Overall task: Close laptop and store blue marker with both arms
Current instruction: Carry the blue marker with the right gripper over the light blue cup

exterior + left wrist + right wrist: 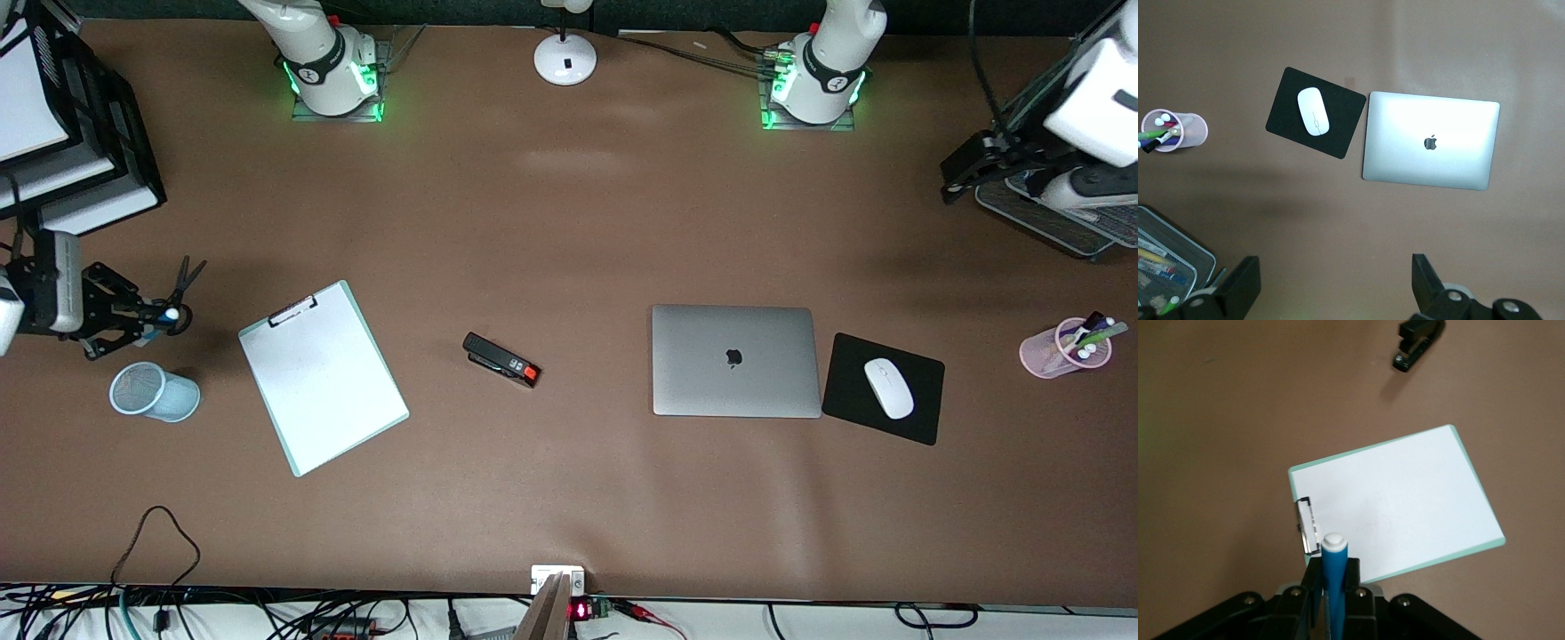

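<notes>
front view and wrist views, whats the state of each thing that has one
laptop: lid closed, flat on the table
blue marker: clamped in the right gripper, white end out
left gripper: open, empty
blue mesh cup: lying on its side
pink pen cup: upright, holding markers
clipboard: flat, clip shut

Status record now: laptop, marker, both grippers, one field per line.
laptop: closed, flat on table beside the mouse pad
blue marker: clamped in right gripper, white end out
right gripper position: at the right arm's end of the table, over the spot beside the blue mesh cup
left gripper: open, holding nothing, raised near the laptop
marker stored: not yet
</notes>
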You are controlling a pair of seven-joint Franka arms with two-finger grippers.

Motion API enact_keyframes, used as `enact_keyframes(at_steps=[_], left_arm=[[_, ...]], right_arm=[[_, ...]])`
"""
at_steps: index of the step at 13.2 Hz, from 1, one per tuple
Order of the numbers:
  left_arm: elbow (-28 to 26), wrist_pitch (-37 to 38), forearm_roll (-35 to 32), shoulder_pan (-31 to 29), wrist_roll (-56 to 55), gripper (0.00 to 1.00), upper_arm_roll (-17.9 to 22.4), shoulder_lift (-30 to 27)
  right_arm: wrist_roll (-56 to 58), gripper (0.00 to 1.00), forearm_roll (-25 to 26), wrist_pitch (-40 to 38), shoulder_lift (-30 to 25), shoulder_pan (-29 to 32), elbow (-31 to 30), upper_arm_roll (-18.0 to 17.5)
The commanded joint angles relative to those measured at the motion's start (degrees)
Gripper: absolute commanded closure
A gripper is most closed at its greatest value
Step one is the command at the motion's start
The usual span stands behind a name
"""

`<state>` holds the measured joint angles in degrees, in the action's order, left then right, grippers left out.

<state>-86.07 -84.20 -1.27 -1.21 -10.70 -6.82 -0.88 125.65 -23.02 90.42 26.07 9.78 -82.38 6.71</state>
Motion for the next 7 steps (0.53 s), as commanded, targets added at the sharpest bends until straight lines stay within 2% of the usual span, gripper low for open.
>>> enact_keyframes(at_steps=[1,3,5,7], left_arm=[[-2.4,-0.9,1.0,1.2,1.6,0.00,1.2,-2.6],[-5.6,-2.4,0.7,2.2,1.6,0.00,1.1,-4.9],[-10.9,-5.1,0.8,1.6,1.6,0.00,1.1,-8.4],[-12.3,-5.8,0.7,1.5,1.6,0.00,1.1,-9.1]], right_arm=[[5.9,0.95,-1.5,-1.8,1.3,2.4,0.7,-0.6],[9.2,0.95,-1.5,-2.3,3.4,3.5,2.9,-0.6],[11.7,0.95,-1.5,-4.6,6.3,5.2,6.3,-0.6],[13.2,0.95,-1.5,-5.8,8.4,6.6,8.6,-0.6]])
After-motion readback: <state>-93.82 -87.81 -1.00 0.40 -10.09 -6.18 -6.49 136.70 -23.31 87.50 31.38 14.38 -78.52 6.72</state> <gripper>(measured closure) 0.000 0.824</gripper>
